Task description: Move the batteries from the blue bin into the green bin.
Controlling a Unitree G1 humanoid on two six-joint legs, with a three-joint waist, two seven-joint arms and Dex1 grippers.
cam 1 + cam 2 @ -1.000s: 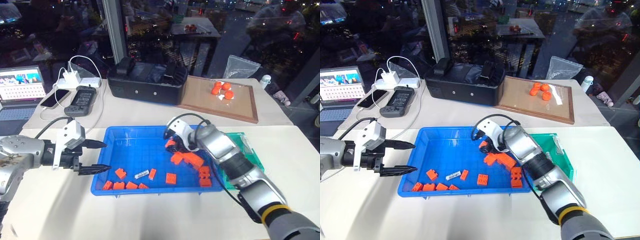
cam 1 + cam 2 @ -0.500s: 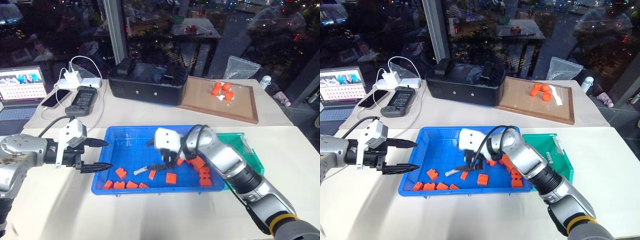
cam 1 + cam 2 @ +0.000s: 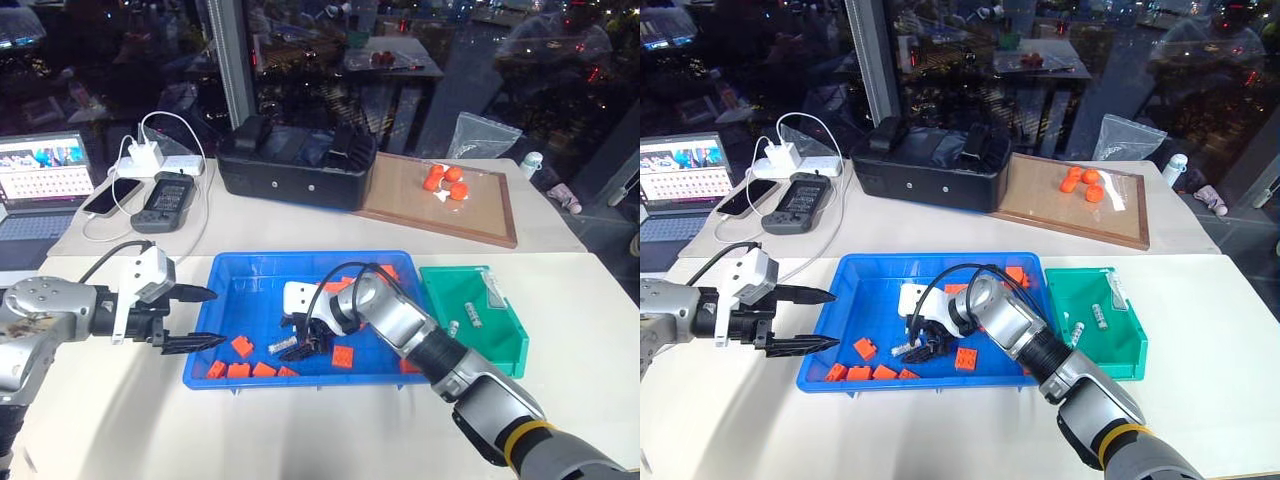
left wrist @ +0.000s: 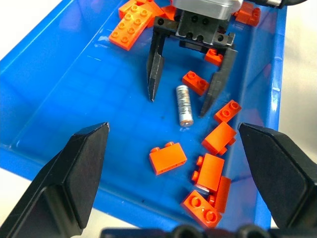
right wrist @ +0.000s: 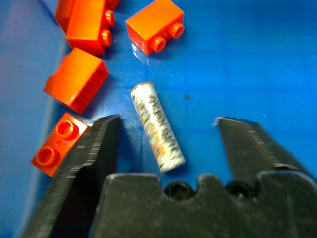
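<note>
Silvery-white cylindrical battery (image 4: 184,104) lies on the floor of the shallow bright blue plastic bin (image 3: 250,290), and we see our right claw (image 4: 179,99) spread open astride it, not touching. Our left claw (image 3: 202,318) hovers open beside the bin's left rim, while more batteries (image 3: 475,316) lie in the small green plastic bin (image 3: 500,340).

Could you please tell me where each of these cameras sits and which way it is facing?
Left and right eye: on the head, looking forward and down over the blue bin and green bin; both arms show.
Left wrist: on the left arm, looking between the left gripper's open jaws into the blue bin.
Right wrist: on the right arm, close above the bin floor.
Shared: both wrist views show the battery lying between the right gripper's open jaws.
</note>
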